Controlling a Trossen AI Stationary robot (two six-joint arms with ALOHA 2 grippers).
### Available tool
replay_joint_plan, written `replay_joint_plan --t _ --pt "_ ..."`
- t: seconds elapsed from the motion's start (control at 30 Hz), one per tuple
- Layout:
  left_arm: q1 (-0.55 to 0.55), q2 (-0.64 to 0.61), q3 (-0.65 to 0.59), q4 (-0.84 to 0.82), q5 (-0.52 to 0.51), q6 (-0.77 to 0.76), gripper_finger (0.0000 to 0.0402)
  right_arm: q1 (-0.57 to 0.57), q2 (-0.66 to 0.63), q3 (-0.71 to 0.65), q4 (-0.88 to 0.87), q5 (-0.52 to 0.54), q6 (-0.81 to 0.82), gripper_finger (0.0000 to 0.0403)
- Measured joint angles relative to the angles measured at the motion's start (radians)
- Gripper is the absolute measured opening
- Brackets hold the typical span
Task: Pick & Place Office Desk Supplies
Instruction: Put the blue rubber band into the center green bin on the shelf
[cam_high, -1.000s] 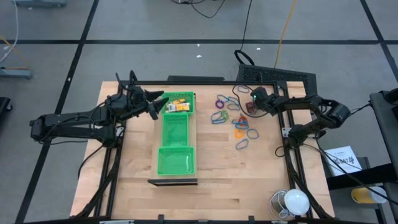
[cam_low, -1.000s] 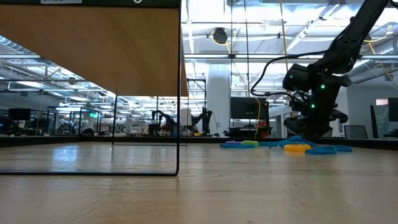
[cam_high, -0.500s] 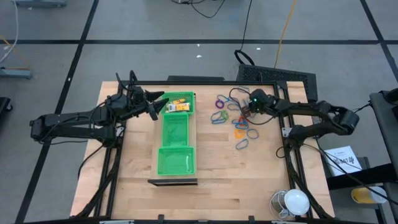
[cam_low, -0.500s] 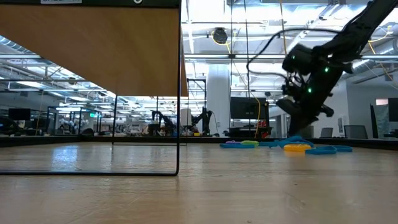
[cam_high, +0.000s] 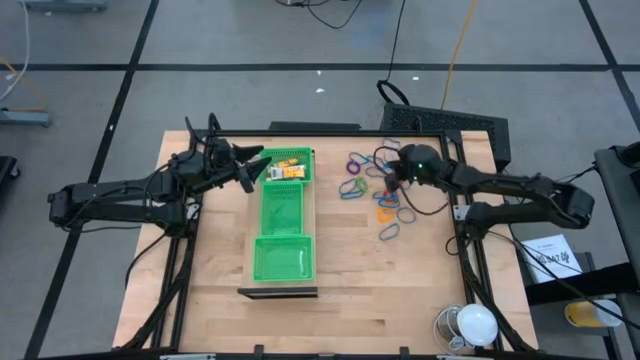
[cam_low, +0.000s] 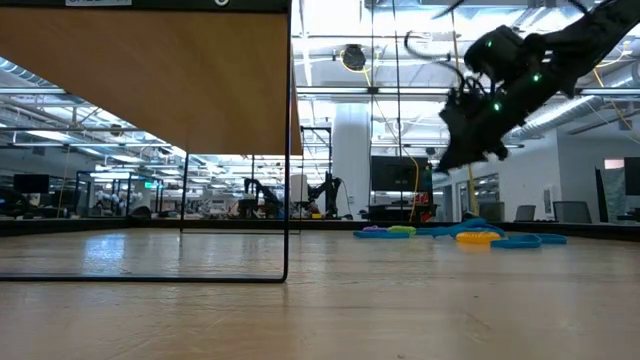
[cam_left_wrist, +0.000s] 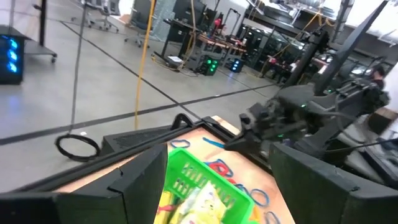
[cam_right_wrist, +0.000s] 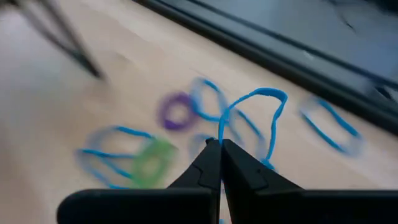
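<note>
The supplies are thin loops in blue, purple, green and orange-red, scattered (cam_high: 375, 195) on the table's far right and seen as a low heap (cam_low: 470, 235) in the low view. Small yellow pieces (cam_high: 285, 168) lie in the far compartment of the long green tray (cam_high: 283, 240). My right gripper (cam_high: 388, 170) (cam_low: 452, 155) (cam_right_wrist: 219, 149) hangs above the loops, shut on one blue loop. My left gripper (cam_high: 255, 165) (cam_left_wrist: 217, 186) hovers open beside the tray's far compartment (cam_left_wrist: 205, 186), at its left. My right gripper pinches one blue loop (cam_right_wrist: 252, 106) between its two fingertips (cam_right_wrist: 210, 152), on a single spot of the strand (cam_right_wrist: 221, 127). The fingers come slanting down from the table's right. The loop stands out past the fingertips, lifted clear of the loops on the table.
A thin black frame stand (cam_high: 278, 292) with a wooden board (cam_low: 150, 80) sits under the green tray. A white round lamp (cam_high: 470, 325) is off the near right corner. Cables (cam_high: 400, 95) run behind the far edge. Bare wood (cam_high: 360, 280) lies near the tray's right.
My right gripper has risen from the pile of loops and moved toward the table's left, tipping more level as it went. It has carried one blue loop up off the table. The other loops stay where they were.
</note>
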Motion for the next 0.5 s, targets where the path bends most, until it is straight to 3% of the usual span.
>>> replay_joint_plan --t 0.3,0.5 --pt "-0.015 0.057 0.000 0.061 0.037 -0.024 0.0292 0.102 -0.015 0.000 0.310 -0.255 -0.141 0.0000" --pt "-0.056 0.187 0.001 0.193 0.048 0.057 0.0292 0.174 -0.014 0.001 0.473 -0.427 -0.173 0.0000"
